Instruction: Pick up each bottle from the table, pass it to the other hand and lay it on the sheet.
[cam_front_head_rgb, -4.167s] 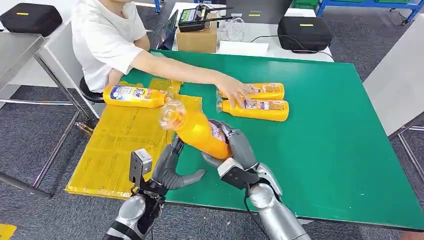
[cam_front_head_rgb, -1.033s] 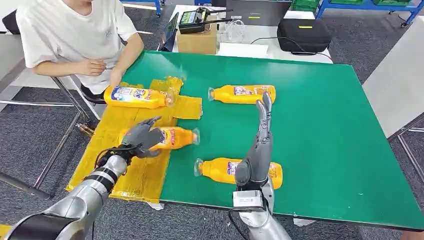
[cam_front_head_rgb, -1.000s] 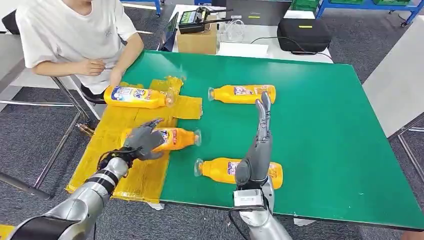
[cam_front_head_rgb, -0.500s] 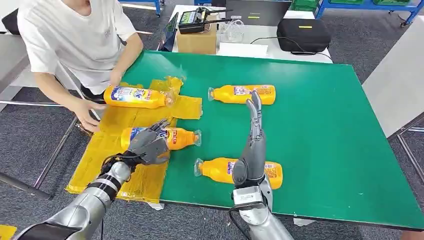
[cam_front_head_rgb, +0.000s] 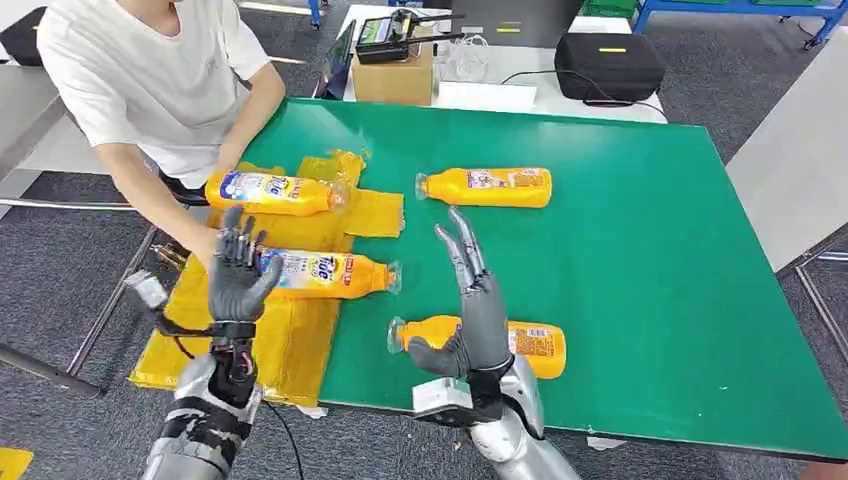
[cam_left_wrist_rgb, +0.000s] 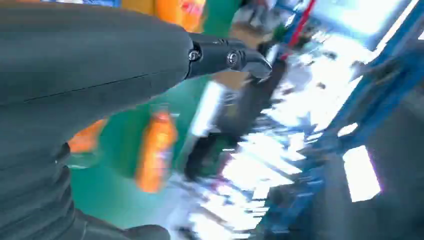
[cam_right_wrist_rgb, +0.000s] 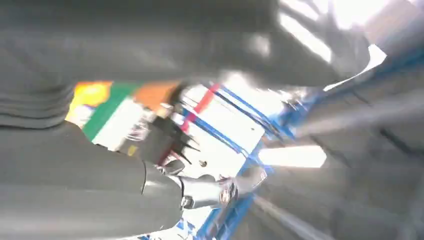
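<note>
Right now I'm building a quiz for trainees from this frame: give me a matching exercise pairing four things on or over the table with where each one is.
Things:
1. far bottle
2. near bottle
3. middle bottle
4. left hand

Places:
A. raised with fingers spread, over the yellow sheet
B. on the bare green table, partly behind the right hand
C. body on the sheet, cap end reaching over the green table
D. lying on the green, far from the robot

Pairs: 1-D, 2-B, 3-C, 4-A

Before you, a green table (cam_front_head_rgb: 640, 260) carries a yellow sheet (cam_front_head_rgb: 240, 330) on its left edge and two orange bottles (cam_front_head_rgb: 487, 187) (cam_front_head_rgb: 530, 345) right of the sheet.
</note>
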